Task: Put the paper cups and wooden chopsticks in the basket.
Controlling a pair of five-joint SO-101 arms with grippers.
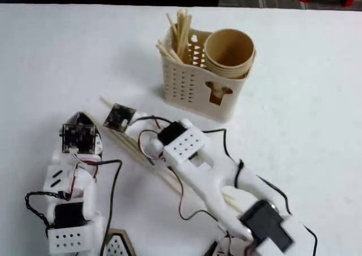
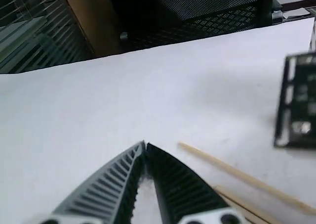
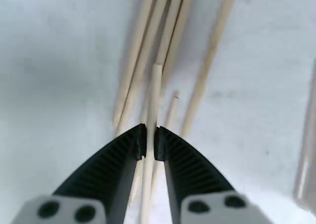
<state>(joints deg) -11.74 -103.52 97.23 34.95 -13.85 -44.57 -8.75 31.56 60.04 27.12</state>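
Left pincer (image 2: 145, 147) of mine hangs low over the bare surface (image 2: 98, 100), jaws pressed together on nothing; a stray chopstick (image 2: 237, 174) lies just beside it. My right pincer (image 3: 148, 144) is nipped shut on a single chopstick (image 3: 155, 95) a little back from its end, the loose chopsticks (image 3: 148, 41) fanned on the surface beneath; to do this pick well I judge I should lift straight up so the neighbours are not dragged, then tip the stick upright before bringing it over the basket (image 1: 189, 86). Farther right the basket holds the paper cups (image 1: 229, 52) nested in one compartment and a bundle of chopsticks (image 1: 178, 30) upright in the other; the high view gives me that layout, while the right wrist view gives what my wrist camera covers from above: exactly which stick the jaws have.
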